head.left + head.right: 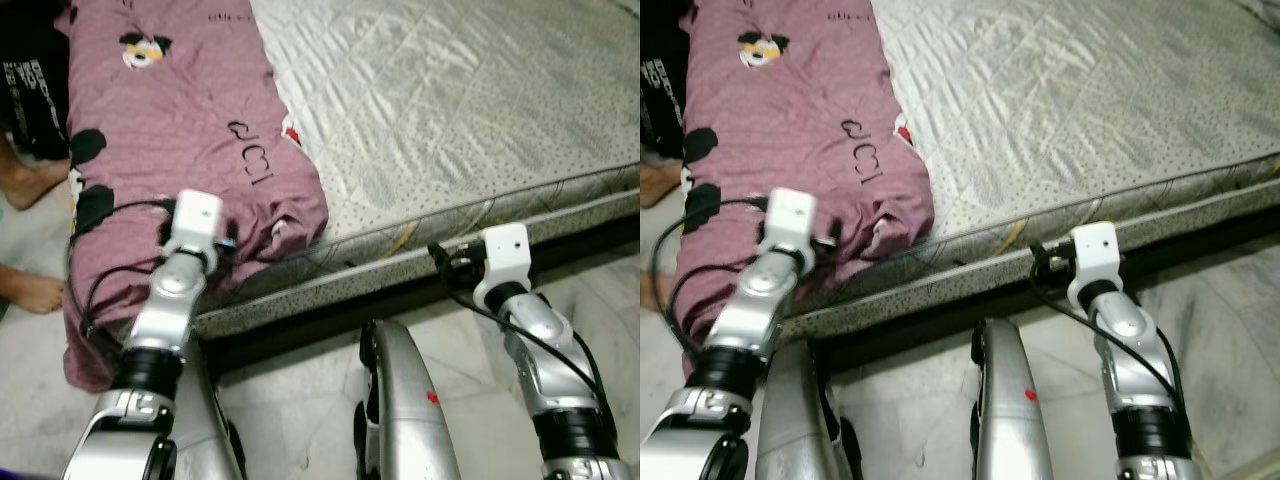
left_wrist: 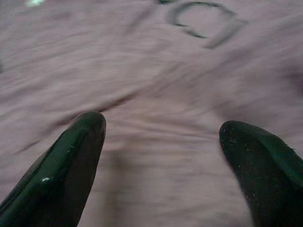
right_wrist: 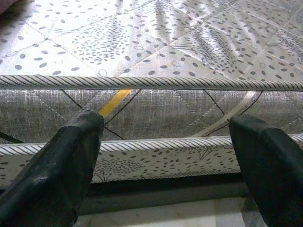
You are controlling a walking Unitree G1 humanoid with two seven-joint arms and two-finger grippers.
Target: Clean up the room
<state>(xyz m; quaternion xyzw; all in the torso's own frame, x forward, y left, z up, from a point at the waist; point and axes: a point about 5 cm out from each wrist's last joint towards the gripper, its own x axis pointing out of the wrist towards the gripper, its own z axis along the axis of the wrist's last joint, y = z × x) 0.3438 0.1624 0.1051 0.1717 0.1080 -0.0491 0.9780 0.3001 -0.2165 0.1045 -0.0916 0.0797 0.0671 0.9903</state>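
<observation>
Here the left claw (image 2: 161, 146) gapes empty over the soft, limp pink blanket (image 1: 180, 130) draped off the bed (image 1: 480, 110) at ten o'clock; best pinched at a fold, while the right claw (image 3: 165, 156) idles open.

Two silver metal arms with black elbow joints, each capped by a white boxy wrist module trailing looped black cables. Left hand (image 2: 161, 137) and right hand (image 3: 165, 137): glossy black tapered fingers. Silver legs, one with a red mark.

Even indoor light, soft sheen on the mattress (image 1: 470, 90), dark shadow beneath the bed edge, left wrist view motion-blurred, fingers (image 2: 61, 175) unfocused
</observation>
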